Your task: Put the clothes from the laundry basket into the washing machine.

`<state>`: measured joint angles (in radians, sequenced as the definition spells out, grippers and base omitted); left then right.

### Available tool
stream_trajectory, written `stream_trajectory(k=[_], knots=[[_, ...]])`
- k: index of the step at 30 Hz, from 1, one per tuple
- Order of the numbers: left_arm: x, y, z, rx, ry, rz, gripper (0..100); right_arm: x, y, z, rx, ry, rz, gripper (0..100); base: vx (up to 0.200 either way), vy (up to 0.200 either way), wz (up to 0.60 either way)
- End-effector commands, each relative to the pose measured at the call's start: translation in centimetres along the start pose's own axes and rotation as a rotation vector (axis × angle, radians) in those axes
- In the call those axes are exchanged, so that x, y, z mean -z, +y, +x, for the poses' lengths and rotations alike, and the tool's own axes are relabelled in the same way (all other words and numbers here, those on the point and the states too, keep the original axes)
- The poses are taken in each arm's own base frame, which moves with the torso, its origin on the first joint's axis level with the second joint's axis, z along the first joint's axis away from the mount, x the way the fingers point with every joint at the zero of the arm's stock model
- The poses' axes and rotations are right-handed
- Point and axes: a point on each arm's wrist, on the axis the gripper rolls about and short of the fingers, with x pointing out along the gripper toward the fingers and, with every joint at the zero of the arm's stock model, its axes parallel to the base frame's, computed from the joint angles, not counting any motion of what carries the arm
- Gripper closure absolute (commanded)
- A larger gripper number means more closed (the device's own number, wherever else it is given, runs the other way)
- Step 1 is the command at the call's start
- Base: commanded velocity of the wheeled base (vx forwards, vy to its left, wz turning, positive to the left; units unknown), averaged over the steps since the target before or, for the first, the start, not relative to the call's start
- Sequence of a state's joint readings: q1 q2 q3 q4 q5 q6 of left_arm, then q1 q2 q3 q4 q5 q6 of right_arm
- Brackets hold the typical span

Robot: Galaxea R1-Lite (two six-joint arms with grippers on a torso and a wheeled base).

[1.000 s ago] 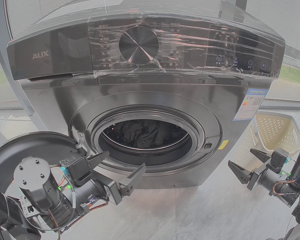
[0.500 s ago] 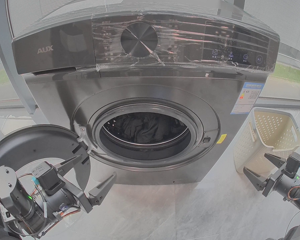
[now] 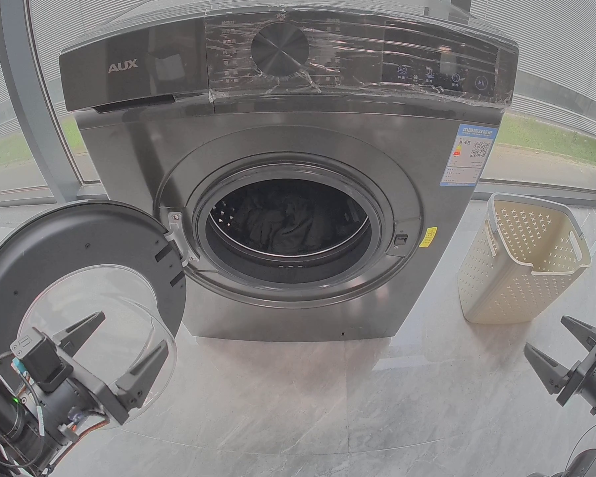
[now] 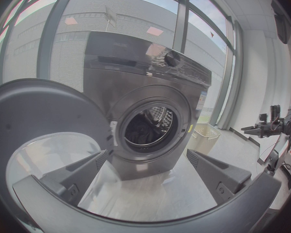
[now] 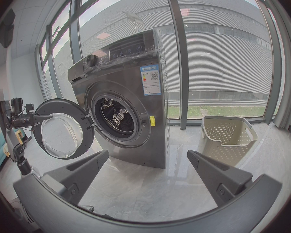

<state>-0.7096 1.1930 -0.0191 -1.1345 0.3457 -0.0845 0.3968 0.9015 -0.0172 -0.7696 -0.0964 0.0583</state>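
Washer (image 3: 298, 134): front-loader with a grey brushed-metal body. It had a glossy dark control panel under wrinkled clear film and a round knob in the middle. Port was round with a chrome ring, and the perforated steel drum showed behind it.

Door (image 3: 79, 246): round dark-grey ring around a clear domed window. It was hinged on the port's left side and swung fully open toward the robot's left.

Clothes (image 3: 288, 216): dark crumpled fabric, lying inside the drum toward the back and low.

Basket (image 3: 523, 260): cream plastic, tapered rectangular, with perforated walls and slot handles. It stood upright on the floor (image 3: 324, 392) just right of the washer. Floor was glossy grey stone-look tile.

Left gripper (image 3: 129, 332): low on the left, in front of the open door's window. Its wedge-shaped black fingers (image 4: 71, 175) were spread wide with nothing between them.

Right gripper (image 3: 547, 334): low on the right, near the basket on the robot's side and not touching it. Its fingers (image 5: 223, 175) were also wide apart with nothing between them.

Clothes sat well apart from both sets of fingers, deep in the drum beyond the port, with both grippers out over the floor.
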Motion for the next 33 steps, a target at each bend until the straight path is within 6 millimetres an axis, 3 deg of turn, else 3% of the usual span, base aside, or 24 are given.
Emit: stream_trajectory(k=[1, 6, 16, 23, 29, 33], knots=[[-0.1, 2.5, -4.4, -0.105, -0.041, -0.017, 0, 0.3, -0.8, -3.7, 0.087, -0.134, 0.022, 0, 0.0, 0.0, 0.0], [1.2, 3.5, -7.1, -0.165, 0.014, -0.016, 0, 0.1, -1.0, -5.1, 0.132, -0.236, 0.009, 0, -0.08, 0.0, 0.0], [1.9, 4.4, -9.3, -0.293, -0.043, -0.075, 0, 0.6, -0.8, -7.7, 0.183, -0.314, -0.024, 0, -0.02, 0.0, 0.0], [4.3, 4.7, -12.0, -0.425, -0.022, -0.07, 0, 2.8, -0.6, -9.3, 0.222, -0.298, -0.025, 0, 0.0, 0.0, 0.0], [6.1, 4.2, -13.6, -0.425, -0.035, -0.061, 0, 6.5, -0.2, -10.0, 0.276, -0.199, -0.012, 0, 0.0, 0.0, 0.0], [6.1, 4.0, -13.7, -0.456, -0.049, -0.036, 0, 6.6, -0.3, -10.0, 0.327, -0.193, -0.008, 0, 0.0, 0.0, 0.0]])
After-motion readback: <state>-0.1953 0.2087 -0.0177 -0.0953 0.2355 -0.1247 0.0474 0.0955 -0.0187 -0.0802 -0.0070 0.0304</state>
